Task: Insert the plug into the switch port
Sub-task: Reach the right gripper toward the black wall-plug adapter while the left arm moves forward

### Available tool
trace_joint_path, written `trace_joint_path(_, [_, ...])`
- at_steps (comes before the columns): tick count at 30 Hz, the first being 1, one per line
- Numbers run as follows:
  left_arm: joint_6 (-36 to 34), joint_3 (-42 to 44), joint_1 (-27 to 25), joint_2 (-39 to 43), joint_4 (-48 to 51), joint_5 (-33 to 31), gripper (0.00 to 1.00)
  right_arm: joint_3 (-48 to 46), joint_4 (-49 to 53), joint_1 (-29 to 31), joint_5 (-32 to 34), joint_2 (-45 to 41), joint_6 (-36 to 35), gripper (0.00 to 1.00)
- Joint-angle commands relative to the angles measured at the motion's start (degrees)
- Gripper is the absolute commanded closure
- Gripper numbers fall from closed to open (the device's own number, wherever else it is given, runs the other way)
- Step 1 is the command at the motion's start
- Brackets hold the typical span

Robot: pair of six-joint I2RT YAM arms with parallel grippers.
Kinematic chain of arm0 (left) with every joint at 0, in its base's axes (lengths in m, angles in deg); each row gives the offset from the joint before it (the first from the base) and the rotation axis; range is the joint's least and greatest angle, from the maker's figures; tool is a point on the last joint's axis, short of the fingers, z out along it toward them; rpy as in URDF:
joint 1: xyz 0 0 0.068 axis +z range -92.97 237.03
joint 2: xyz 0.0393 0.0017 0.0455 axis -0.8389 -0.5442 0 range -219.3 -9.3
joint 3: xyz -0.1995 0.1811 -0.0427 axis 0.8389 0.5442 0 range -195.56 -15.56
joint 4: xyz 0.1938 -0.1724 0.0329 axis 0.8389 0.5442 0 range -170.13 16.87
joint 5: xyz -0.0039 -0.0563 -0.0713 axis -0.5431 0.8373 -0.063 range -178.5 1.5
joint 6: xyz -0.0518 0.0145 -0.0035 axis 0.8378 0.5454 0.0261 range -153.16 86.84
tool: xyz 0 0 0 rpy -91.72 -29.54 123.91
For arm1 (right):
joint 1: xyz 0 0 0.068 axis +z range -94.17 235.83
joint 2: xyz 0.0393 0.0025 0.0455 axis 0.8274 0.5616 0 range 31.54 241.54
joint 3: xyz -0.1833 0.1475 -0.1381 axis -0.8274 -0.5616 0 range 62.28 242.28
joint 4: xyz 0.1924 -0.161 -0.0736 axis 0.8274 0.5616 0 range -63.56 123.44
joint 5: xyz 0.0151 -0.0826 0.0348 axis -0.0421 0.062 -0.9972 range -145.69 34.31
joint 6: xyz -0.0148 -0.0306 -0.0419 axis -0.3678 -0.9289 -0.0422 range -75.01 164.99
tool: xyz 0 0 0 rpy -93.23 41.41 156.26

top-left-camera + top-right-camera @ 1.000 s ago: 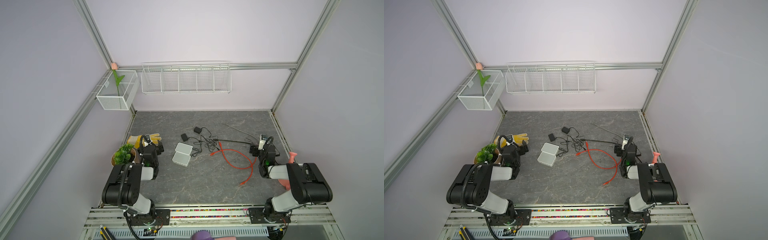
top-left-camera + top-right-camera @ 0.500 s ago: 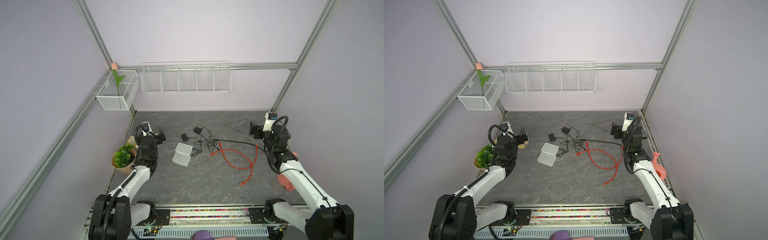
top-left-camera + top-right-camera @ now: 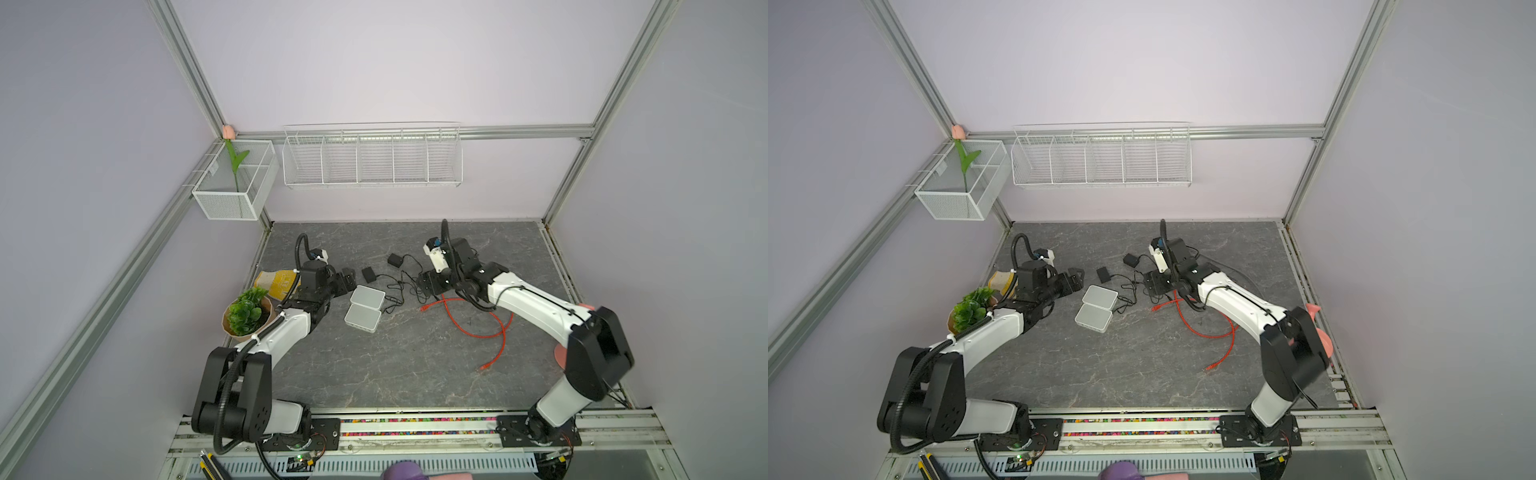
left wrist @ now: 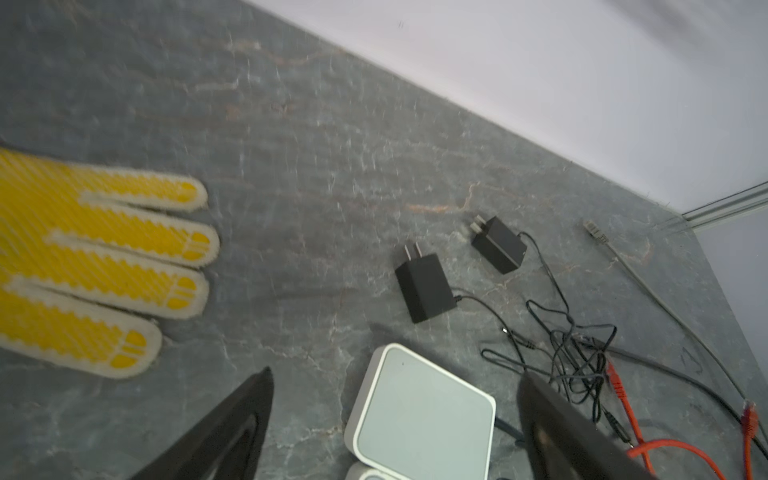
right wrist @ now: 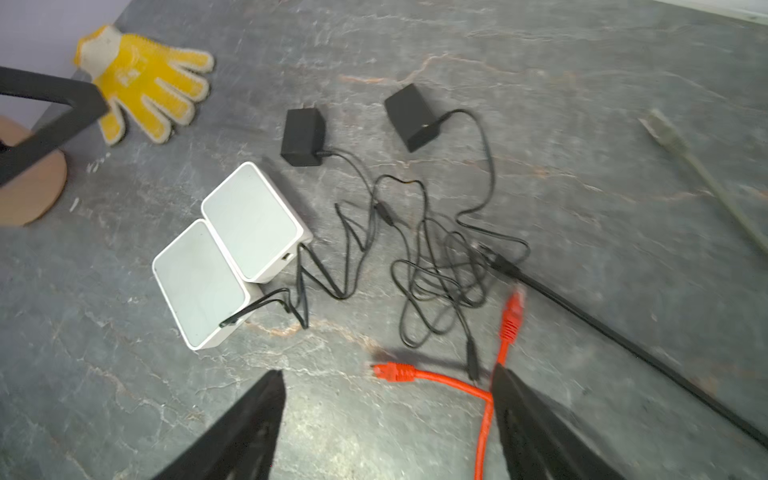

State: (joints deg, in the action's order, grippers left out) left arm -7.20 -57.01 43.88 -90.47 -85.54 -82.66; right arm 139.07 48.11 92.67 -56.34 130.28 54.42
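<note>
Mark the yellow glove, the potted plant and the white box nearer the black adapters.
yellow glove (image 5: 141, 79): right wrist view, on the palm.
potted plant (image 3: 245, 311): a top view, on the leaves.
white box nearer the black adapters (image 5: 249, 220): right wrist view, on its top face.

We see a dark grey tabletop (image 3: 395, 374) veined with pale and rust-coloured streaks. The switches (image 5: 249, 220) are white with light grey tops. The cable (image 5: 440, 379) and its plug (image 5: 392, 371) are orange-red, and the adapters (image 5: 302, 135) are black. At ten o'clock the glove (image 5: 145, 79) is yellow with cream edging and a zigzag grip pattern. At nine o'clock the plant (image 3: 247, 309) is green and its pot (image 5: 33, 195) is tan.
</note>
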Motion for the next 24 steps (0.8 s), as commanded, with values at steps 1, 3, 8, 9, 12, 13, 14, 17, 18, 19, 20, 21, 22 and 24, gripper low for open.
trace_joint_path(1, [5.2,-0.2,-0.1,-1.0,1.6,3.7,0.09,7.0,7.2,2.5,-0.6,7.5,-3.3,0.3])
trace_joint_path(3, [5.9,0.5,0.0,-0.9,1.5,3.9,0.09,12.1,9.6,3.6,-0.5,12.2,-3.1,0.37])
trace_joint_path(8, [8.2,2.4,0.0,-3.3,-0.6,5.4,0.09,17.8,11.3,4.7,3.1,18.9,-0.5,0.39])
trace_joint_path(9, [8.9,2.8,-0.1,-4.2,-1.8,6.2,0.09,19.0,11.4,4.5,3.4,20.3,0.0,0.39])
trace_joint_path(12, [10.5,3.5,-0.1,-7.1,-4.1,7.8,0.11,23.5,12.7,4.1,3.5,24.6,1.1,0.39])
trace_joint_path(13, [10.8,3.5,-0.1,-7.6,-4.5,8.4,0.12,24.8,13.2,4.1,3.6,25.7,1.3,0.4])
trace_joint_path(14, [11.0,3.5,-0.1,-8.1,-5.0,9.0,0.12,26.2,13.7,4.1,3.9,26.9,1.3,0.42])
trace_joint_path(17, [10.6,2.1,-0.7,-8.7,-2.1,10.0,0.13,28.6,14.2,3.5,6.7,28.8,2.1,0.49])
trace_joint_path(18, [10.6,2.1,-1.1,-8.8,-2.1,10.1,0.13,29.1,14.3,3.0,7.0,29.4,2.6,0.51])
trace_joint_path(19, [10.6,2.3,-1.4,-8.8,-2.2,10.0,0.13,29.5,14.6,2.4,7.1,29.8,3.1,0.53])
trace_joint_path(20, [10.7,2.4,-1.7,-8.8,-2.3,10.0,0.13,29.7,15.0,1.8,7.5,30.2,3.8,0.57])
trace_joint_path(21, [10.6,2.6,-2.0,-8.8,-2.2,9.9,0.13,29.6,15.0,1.0,7.9,30.1,4.2,0.63])
trace_joint_path(22, [10.7,2.8,-2.3,-8.8,-2.2,9.9,0.13,29.2,14.8,0.3,8.2,29.9,4.5,0.68])
trace_joint_path(24, [10.8,3.2,-3.0,-8.7,-2.2,10.2,0.13,28.2,14.8,-1.3,9.4,29.0,5.6,0.77])
